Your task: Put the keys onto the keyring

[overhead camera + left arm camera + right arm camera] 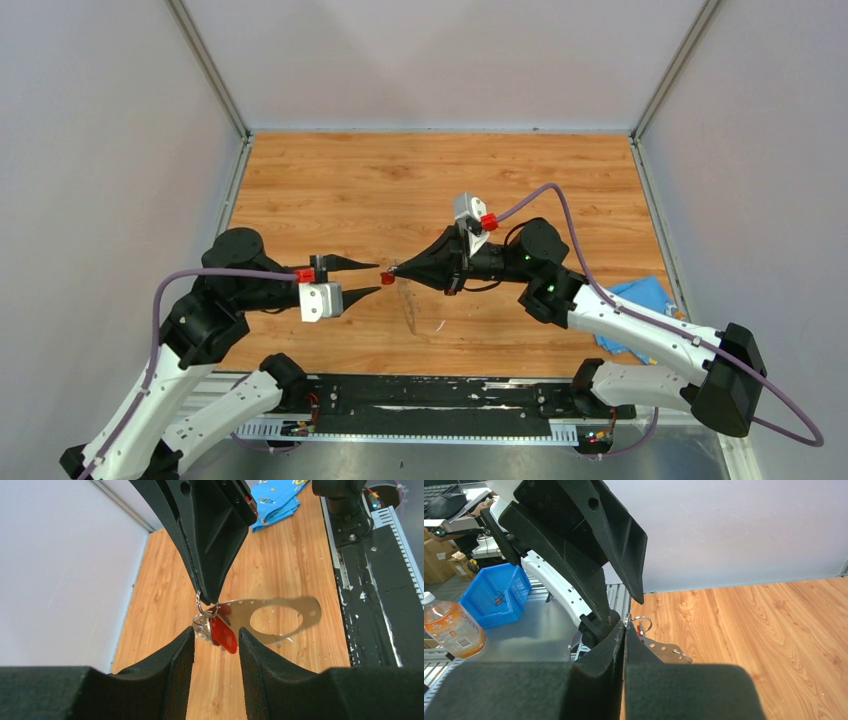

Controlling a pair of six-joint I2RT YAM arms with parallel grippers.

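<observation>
Over the wood-grain table [330, 190], right pincer [395, 270] pinches the thin jagged keyring [305, 614]; left pincer [379, 277] gapes near the red-headed key [223, 635].

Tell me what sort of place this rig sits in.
Probably a robotics lab test cell: white panel walls enclose the wooden tabletop, with a blue storage bin and cardboard boxes beyond.

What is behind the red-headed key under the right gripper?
Behind the red-headed metal key, a large flat grey metal keyring with an oval hole is seen. The key and a small wire ring cover one end of it, so the join there is hidden.
</observation>
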